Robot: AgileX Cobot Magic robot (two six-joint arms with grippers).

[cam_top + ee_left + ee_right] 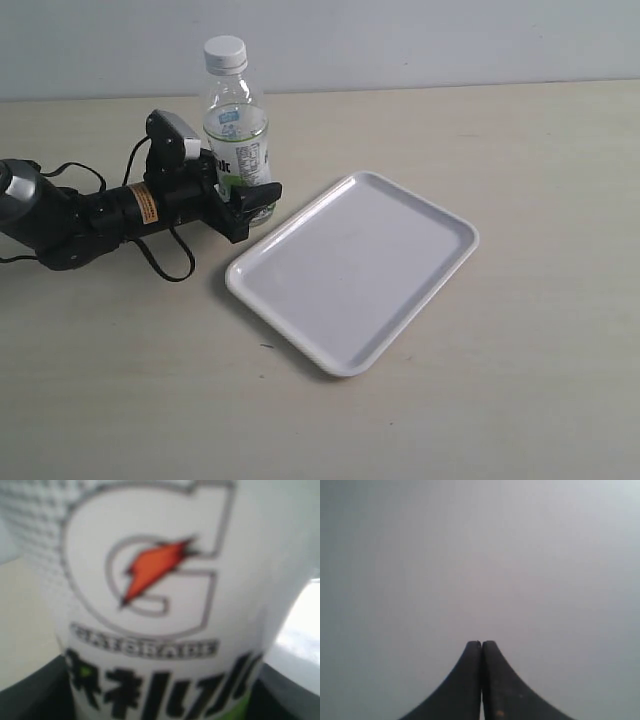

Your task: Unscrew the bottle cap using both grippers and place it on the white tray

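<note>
Here's the table [520, 400], pale beige and matte, filling almost the whole exterior view from the bottom edge up. Its far edge runs straight across the upper part of the frame, and above that line sits a plain grey-blue wall [450, 40], a strip along the top. Over to the left wrist view: a soft, blurred patch of the same cream table shows at the left middle of the frame. And the right wrist view is a smooth grey field, lighter toward the upper right. It may be the wall, but the picture is too featureless to say.
</note>
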